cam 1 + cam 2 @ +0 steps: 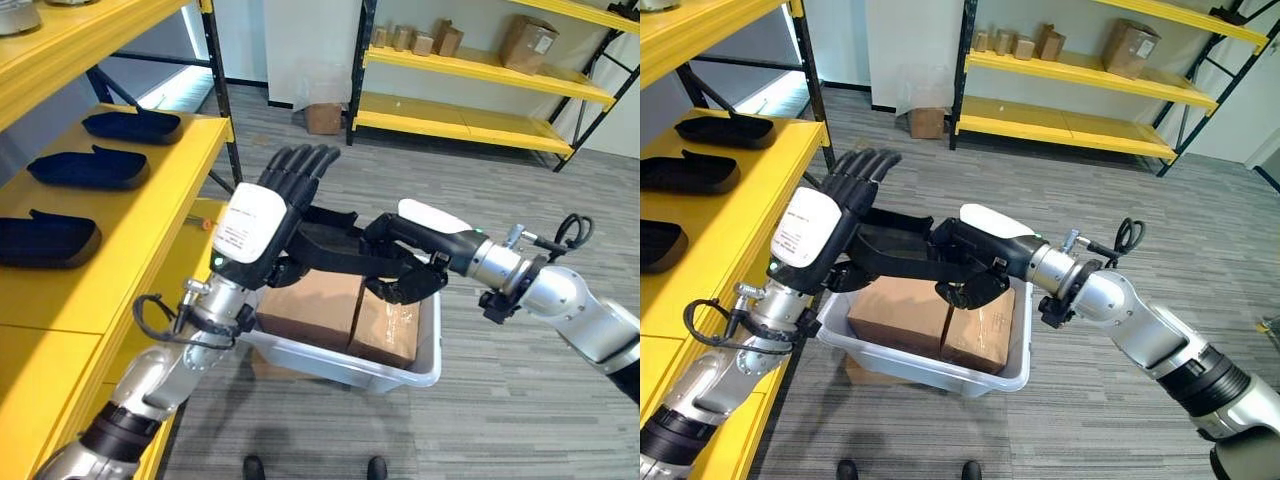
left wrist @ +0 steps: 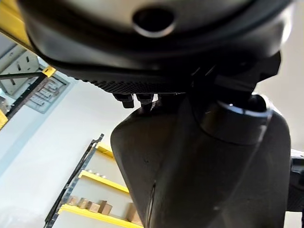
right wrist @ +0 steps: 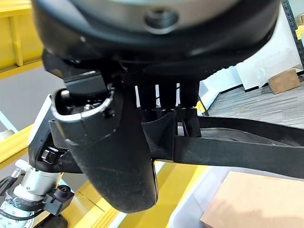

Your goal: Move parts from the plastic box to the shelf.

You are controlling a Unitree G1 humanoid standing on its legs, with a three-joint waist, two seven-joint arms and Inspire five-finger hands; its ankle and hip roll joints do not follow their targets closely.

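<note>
A long black moulded part [image 1: 335,252] hangs between both hands above the white plastic box [image 1: 340,368]. My left hand [image 1: 262,218] stands upright at the part's left end, fingers straight and pointing up, palm against it. My right hand [image 1: 412,268] grips the right end, its fingers [image 3: 164,102] curled over the part's edge [image 3: 247,142]. The box on the floor holds two brown cardboard packs [image 1: 315,305]. Three similar black parts [image 1: 90,168] lie in a row on the yellow shelf [image 1: 165,195] to my left.
The shelf's black upright post [image 1: 222,100] stands just behind my left hand. Across the grey floor, a second yellow rack [image 1: 470,68] carries cardboard boxes, and a small carton [image 1: 323,118] sits on the floor beside it.
</note>
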